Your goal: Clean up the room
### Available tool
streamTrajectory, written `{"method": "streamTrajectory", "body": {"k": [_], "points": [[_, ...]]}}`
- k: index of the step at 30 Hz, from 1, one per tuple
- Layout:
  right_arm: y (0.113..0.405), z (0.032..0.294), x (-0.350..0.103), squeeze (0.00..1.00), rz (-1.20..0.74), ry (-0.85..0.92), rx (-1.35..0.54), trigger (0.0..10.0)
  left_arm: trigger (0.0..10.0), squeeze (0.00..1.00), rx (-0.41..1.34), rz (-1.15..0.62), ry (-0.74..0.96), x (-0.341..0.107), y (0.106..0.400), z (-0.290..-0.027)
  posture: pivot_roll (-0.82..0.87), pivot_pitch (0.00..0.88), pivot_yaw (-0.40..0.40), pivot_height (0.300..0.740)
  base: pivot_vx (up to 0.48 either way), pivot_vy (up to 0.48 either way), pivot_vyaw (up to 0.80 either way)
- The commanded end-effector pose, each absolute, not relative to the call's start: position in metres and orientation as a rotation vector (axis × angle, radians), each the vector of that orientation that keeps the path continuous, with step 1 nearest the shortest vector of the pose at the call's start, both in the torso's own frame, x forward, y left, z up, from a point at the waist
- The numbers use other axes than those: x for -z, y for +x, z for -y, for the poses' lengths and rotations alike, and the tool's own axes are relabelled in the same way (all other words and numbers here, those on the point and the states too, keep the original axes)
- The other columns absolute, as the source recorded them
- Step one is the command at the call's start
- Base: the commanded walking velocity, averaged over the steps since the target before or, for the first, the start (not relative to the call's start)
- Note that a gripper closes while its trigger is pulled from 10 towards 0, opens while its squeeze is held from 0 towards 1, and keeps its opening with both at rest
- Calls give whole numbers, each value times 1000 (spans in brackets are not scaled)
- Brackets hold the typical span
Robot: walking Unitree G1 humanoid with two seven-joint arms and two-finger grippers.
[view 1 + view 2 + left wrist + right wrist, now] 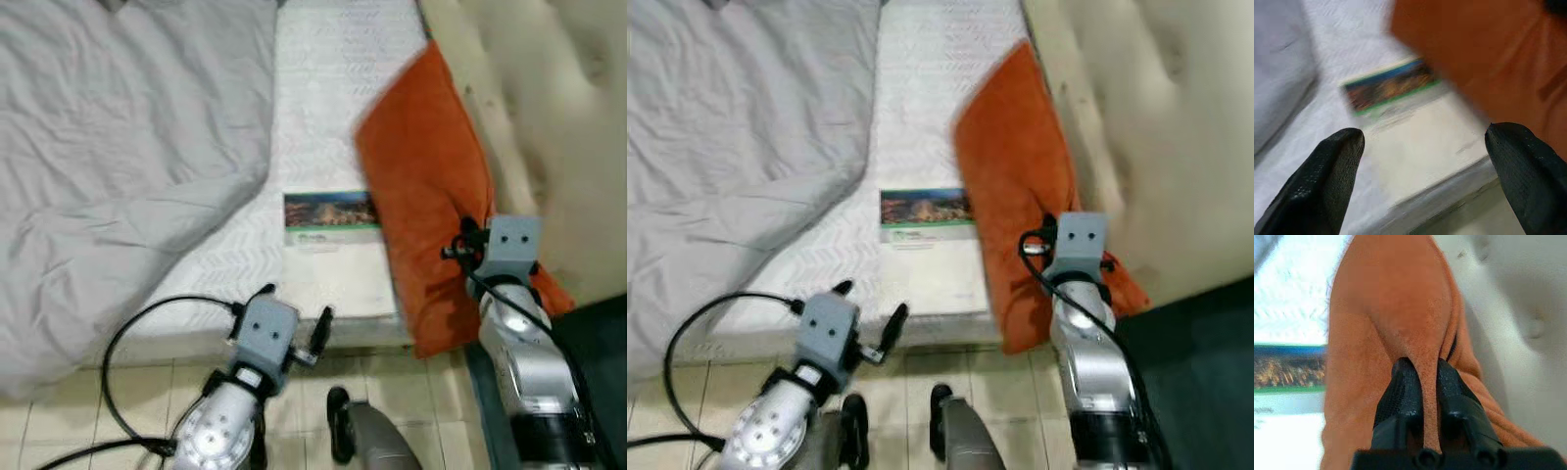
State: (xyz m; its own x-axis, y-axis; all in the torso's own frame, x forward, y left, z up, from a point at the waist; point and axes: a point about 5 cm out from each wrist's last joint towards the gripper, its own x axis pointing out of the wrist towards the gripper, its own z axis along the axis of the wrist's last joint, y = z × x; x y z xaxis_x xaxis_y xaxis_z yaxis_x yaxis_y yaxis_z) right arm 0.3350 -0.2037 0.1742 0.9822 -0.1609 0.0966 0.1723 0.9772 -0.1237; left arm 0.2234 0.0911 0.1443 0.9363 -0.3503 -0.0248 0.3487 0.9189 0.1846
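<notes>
Seen from the head: a bed [333, 98] with a bare white mattress, a rumpled grey blanket [118, 147] heaped from 9 to 11 o'clock, and a cream tufted headboard [549, 117] running from 1 to 3 o'clock. Lying along the mattress edge against the headboard, from centre toward 4 o'clock, an orange pillow [426, 176], its lower end hanging past the bed's corner. Clenched on a fold of that pillow, the right end effector [1422, 382], both black fingers [1400, 391] pressed to either side of a pinched ridge of fabric. Just beside the pillow at its 9 o'clock, flat on the mattress, a white booklet [331, 223] with a landscape photo band across its top. Hovering at 6 o'clock over the foot edge of the bed, the left end effector [1425, 161], released, fingers spread wide and touching nothing, booklet ahead of them. Below, pale tiled floor [59, 411] and a looping black cable [127, 343].
</notes>
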Motion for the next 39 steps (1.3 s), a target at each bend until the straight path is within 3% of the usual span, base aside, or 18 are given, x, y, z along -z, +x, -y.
{"method": "streamTrajectory", "body": {"k": [1, 23, 34, 39], "points": [[336, 210, -186, 0, 183, -170, 189, 10000, 10000, 0, 365, -37, 200, -134, 220, -92, 51, 456, -58, 740, 0, 0, 0], [371, 209, -194, 0, 277, -180, 199, 10000, 10000, 0, 361, -48, 173, -133, 218, -93, 62, 456, -47, 740, 332, -274, 0], [386, 198, -191, 0, 225, -187, 158, 10000, 10000, 0, 336, -57, 171, -132, 218, -92, 60, 476, -45, 740, 337, -45, 0], [392, 201, -175, 0, 105, -57, 174, 10000, 10000, 0, 329, -66, 174, -131, 218, -94, 94, 499, -41, 740, 0, 0, 0]]}}
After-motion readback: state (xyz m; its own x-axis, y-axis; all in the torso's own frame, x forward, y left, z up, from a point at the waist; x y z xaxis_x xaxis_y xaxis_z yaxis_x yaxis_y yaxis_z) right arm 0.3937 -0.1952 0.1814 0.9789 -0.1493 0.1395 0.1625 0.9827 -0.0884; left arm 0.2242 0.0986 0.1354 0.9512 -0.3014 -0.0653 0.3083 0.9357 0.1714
